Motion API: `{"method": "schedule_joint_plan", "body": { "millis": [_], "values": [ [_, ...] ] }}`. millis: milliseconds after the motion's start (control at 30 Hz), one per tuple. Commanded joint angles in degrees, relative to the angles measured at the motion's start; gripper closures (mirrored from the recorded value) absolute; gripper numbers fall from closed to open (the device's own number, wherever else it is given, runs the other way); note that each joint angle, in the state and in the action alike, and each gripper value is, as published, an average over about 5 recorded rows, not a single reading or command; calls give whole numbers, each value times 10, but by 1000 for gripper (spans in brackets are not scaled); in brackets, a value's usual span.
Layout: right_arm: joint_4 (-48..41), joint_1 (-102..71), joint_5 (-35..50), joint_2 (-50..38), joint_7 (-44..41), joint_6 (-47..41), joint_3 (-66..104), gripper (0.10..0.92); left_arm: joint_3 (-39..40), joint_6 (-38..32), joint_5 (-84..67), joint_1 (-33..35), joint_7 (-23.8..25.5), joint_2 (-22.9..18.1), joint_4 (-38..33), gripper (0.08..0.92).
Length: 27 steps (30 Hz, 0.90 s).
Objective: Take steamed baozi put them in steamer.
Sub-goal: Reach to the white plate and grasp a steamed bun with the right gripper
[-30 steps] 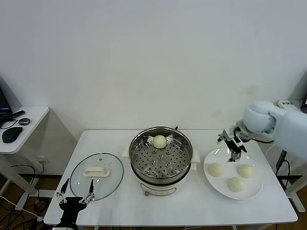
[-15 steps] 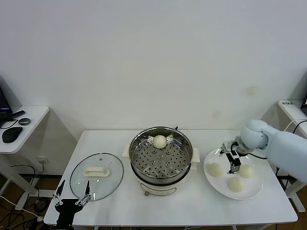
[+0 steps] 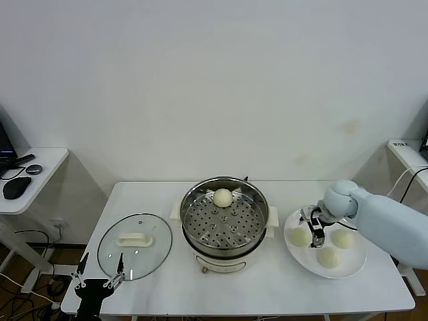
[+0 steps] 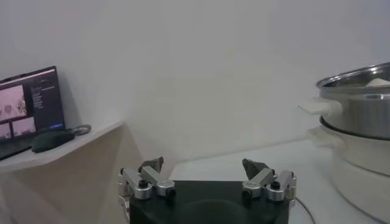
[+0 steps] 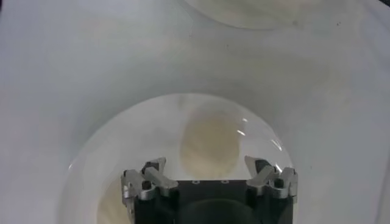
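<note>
Pick-up step: I hold the right tool (image 3: 315,231), fingers apart, just above the plate (image 3: 348,266), over a baozi (image 5: 210,143). One bun (image 3: 222,197) sits in the steamer (image 3: 224,221). Next: descend, straddle, close. Left tool (image 3: 100,280) idles apart above the desk (image 3: 267,287).

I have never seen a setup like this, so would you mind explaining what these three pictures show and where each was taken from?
This is a two-armed robot. The head view looks down on a white table. The steamer holds one baozi; three more lie on the plate, and a glass lid lies to the left. The other two pictures come from wrist cameras. The right gripper hangs open over the plate, above a bun, holding nothing. The left gripper waits open near the table's front edge.
</note>
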Motion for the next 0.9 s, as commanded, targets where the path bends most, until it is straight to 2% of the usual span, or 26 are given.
{"method": "schedule_joint_plan", "body": {
  "millis": [33, 333, 600, 767, 900],
  "values": [
    [-21, -20, -18, 18, 8, 2, 17, 235, 0, 0, 1, 0, 0, -1, -1, 177],
    [-33, -31, -22, 33, 8, -1, 29, 318, 1, -3, 4, 5, -1, -2, -1, 177],
    [-25, -20, -18, 26, -2, -5, 31, 489, -1, -4, 3, 8, -1, -3, -5, 177],
    [2, 12, -1, 1, -11, -5, 17, 557, 1, -3, 4, 6, -1, -3, -4, 177],
    [46, 85, 41, -44, -21, -5, -15, 574, 6, -1, 5, 2, 1, -3, -3, 177]
  ]
}}
